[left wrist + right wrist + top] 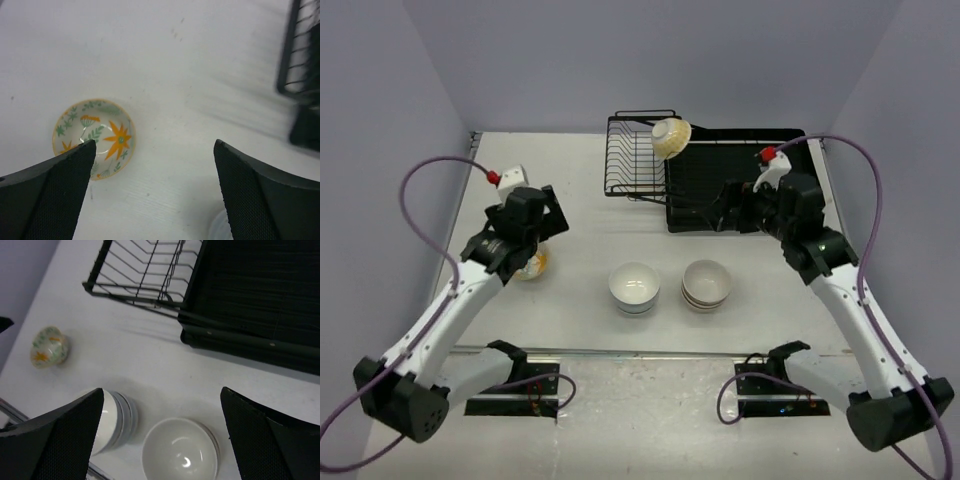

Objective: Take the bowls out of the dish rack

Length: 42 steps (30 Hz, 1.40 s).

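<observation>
The black wire dish rack joins the flat black drainer tray at the back. One cream-yellow bowl stands on edge in the rack. The flower-pattern bowl sits upright on the table at the left. My left gripper is open and empty well above it; the left wrist view shows the bowl by my left finger. My right gripper is open and empty over the tray's front edge. A stack of white bowls and a stack of tan-banded bowls stand mid-table.
In the right wrist view the rack and tray lie at the top, with the white stack, the tan-banded stack and the flower bowl below. Grey walls enclose the table on three sides.
</observation>
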### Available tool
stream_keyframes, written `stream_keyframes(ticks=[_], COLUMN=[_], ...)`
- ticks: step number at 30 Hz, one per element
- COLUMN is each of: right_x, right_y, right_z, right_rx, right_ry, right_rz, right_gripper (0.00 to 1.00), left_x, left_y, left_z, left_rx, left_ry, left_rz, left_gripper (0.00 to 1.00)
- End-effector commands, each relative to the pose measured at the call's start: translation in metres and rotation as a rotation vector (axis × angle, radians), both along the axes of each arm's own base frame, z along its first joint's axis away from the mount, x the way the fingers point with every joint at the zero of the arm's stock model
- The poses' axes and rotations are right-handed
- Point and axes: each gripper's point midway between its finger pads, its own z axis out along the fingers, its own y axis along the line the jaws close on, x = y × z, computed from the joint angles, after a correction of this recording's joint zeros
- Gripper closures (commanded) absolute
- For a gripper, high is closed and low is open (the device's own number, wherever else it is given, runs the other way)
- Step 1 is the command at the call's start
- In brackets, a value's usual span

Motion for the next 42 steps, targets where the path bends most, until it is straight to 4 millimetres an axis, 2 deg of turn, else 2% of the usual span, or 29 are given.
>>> stream_keyframes(ticks=[1,2,3,4,5,6,7,8,10,11,12,13,14,15,17,18,19,20,21,26,30,34,39,42], right_x=[0.033,0.054,0.066,0.073,0.098,0.111,0.120,0.145,0.166,0.177,0.201,0.212,0.229,0.238,0.259,0.274,0.282,0.290,0.301,0.311,0.311,0.316,0.317,0.321], right_y=[0.012,0.012,0.012,0.010,0.011,0.011,0.010,0.009,0.013,0.014,0.015,0.016,0.019,0.012,0.002,0.001,-0.001,-0.002,-0.006,-0.007,0.002,0.007,0.018,0.018], right_z=[0.053,0.050,0.065,0.070,0.058,0.072,0.072,0.054,0.068,0.065,0.058,0.055,0.051,0.043,0.050,0.031,0.022,0.025,0.008,-0.009,-0.020,-0.036,-0.032,-0.030], right_rx=[0.258,0.294,0.334,0.399,0.424,0.448,0.495,0.526,0.594,0.608,0.621,0.631,0.666,0.696,0.724,0.741,0.741,0.731,0.726,0.737,0.803,0.840,0.862,0.859], right_ry=[-0.074,-0.058,-0.071,-0.035,0.004,-0.013,0.027,0.074,0.072,0.086,0.107,0.112,0.118,0.158,0.113,0.148,0.172,0.151,0.171,0.168,0.215,0.256,0.253,0.245], right_rz=[0.127,0.142,0.166,0.198,0.210,0.228,0.250,0.259,0.319,0.328,0.325,0.331,0.354,0.334,0.333,0.308,0.279,0.267,0.226,0.201,0.294,0.301,0.359,0.368], right_gripper=[0.01,0.01,0.01,0.01,0.01,0.01,0.01,0.01,0.01,0.01,0.01,0.01,0.01,0.01,0.01,0.01,0.01,0.01,0.02,0.04,0.07,0.09,0.11,0.11], left_x=[-0.023,-0.031,-0.037,-0.050,-0.055,-0.061,-0.070,-0.074,-0.082,-0.082,-0.085,-0.084,-0.087,-0.088,-0.092,-0.094,-0.096,-0.098,-0.101,-0.109,-0.107,-0.102,-0.100,-0.101], left_y=[0.013,0.021,0.025,0.031,0.032,0.034,0.038,0.041,0.046,0.046,0.046,0.046,0.049,0.049,0.059,0.065,0.074,0.077,0.083,0.091,0.091,0.094,0.096,0.095], left_z=[0.101,0.113,0.125,0.142,0.151,0.154,0.161,0.159,0.155,0.155,0.146,0.147,0.140,0.141,0.140,0.138,0.138,0.136,0.134,0.138,0.133,0.123,0.119,0.117], left_rx=[-0.066,-0.052,-0.051,-0.062,-0.041,-0.034,-0.017,-0.001,0.022,0.028,0.046,0.042,0.052,0.045,0.043,0.044,0.044,0.049,0.055,0.033,0.027,0.043,0.040,0.037], left_ry=[-0.247,-0.274,-0.310,-0.377,-0.408,-0.426,-0.451,-0.442,-0.443,-0.459,-0.466,-0.496,-0.507,-0.525,-0.545,-0.546,-0.552,-0.548,-0.555,-0.628,-0.636,-0.590,-0.576,-0.581], left_rz=[-0.004,0.001,-0.002,-0.012,-0.049,-0.062,-0.077,-0.082,-0.089,-0.098,-0.118,-0.120,-0.121,-0.118,-0.059,-0.025,0.032,0.053,0.080,0.120,0.129,0.165,0.196,0.192], left_gripper=[0.00,0.00,0.00,0.00,0.00,0.00,0.00,0.00,0.00,0.00,0.00,0.00,0.00,0.00,0.00,0.00,0.00,0.00,0.00,0.00,0.00,0.00,0.00,0.00])
